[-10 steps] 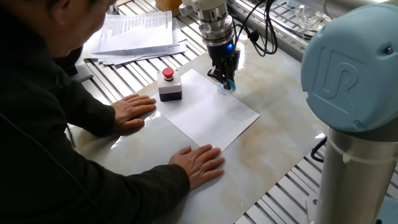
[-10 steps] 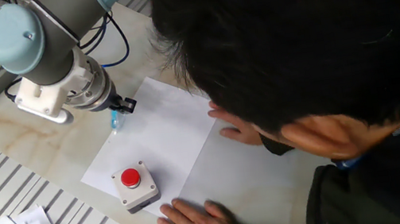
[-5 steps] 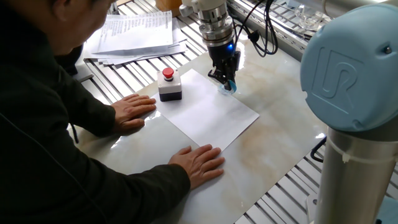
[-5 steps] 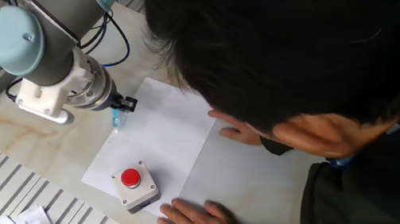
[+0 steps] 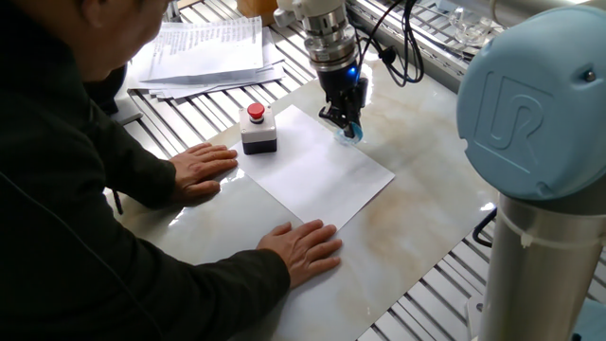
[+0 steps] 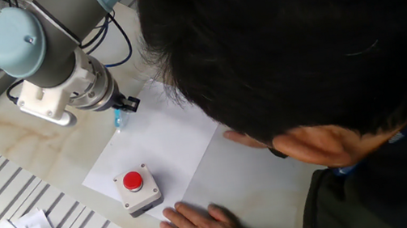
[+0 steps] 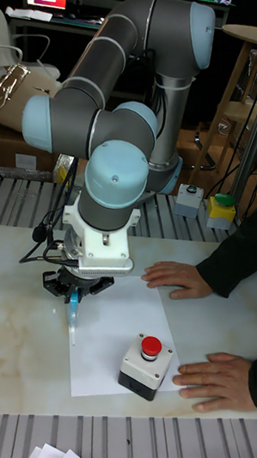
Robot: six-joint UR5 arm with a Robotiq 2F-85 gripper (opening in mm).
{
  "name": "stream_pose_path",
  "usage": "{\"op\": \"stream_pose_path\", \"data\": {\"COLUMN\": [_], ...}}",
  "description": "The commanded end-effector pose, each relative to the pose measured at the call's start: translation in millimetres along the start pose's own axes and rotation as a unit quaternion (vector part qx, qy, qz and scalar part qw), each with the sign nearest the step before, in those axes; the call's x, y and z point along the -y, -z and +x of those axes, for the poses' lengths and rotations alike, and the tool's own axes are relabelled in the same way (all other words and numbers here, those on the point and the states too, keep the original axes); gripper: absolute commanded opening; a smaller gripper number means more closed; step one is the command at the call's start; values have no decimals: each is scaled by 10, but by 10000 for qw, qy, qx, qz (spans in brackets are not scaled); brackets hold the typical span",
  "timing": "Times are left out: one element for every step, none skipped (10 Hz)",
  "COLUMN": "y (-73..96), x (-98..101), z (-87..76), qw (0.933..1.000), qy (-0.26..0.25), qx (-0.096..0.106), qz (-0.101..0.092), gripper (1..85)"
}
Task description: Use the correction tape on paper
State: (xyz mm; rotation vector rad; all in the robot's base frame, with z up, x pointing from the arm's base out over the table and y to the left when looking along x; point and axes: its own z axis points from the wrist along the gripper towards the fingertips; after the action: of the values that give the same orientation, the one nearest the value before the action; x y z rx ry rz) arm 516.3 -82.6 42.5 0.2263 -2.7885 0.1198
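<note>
The white paper (image 5: pixel 322 169) (image 6: pixel 160 141) (image 7: pixel 115 334) lies flat on the marble table. A person's two hands hold it down at its near side. My gripper (image 5: pixel 347 123) (image 6: pixel 120 115) (image 7: pixel 71 298) stands over the paper's far edge, shut on the light-blue correction tape (image 5: pixel 348 133) (image 6: pixel 119 119) (image 7: pixel 71 313). The dispenser points down, its tip touching or just above the paper near that edge.
A grey button box (image 5: pixel 258 131) (image 6: pixel 137 190) (image 7: pixel 144 367) with a red button sits on the paper's corner. A stack of printed pages (image 5: pixel 208 52) lies on the slatted rails behind. The person's hands (image 5: pixel 301 248) (image 5: pixel 201 169) and head (image 6: pixel 298 41) lean over the table.
The gripper with the correction tape is still over the paper's far edge. The person's head has leaned further over the table; the hands stay put.
</note>
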Motion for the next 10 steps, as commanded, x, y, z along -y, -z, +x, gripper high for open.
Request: {"op": "stream_pose_path", "data": {"y": [3,5,2,2,3,16,41,70,90,107], "x": [-28,-30,-31,-26,-18,-10,-14,-17,-23,-33], "z": [19,33,48,57,57,58,83,123,141,92], "qw": [10000,10000,9999,9999,9999,10000,9999,9999,9999,9999], "qy": [-9,-9,-2,1,19,11,1,-10,-20,-50], "qx": [-19,-42,-64,-82,-77,-73,-105,-151,-156,-50], "qz": [-82,-86,-91,-79,-64,-41,-39,-41,-56,-80], "gripper": [17,17,17,17,17,17,17,17,17,17]}}
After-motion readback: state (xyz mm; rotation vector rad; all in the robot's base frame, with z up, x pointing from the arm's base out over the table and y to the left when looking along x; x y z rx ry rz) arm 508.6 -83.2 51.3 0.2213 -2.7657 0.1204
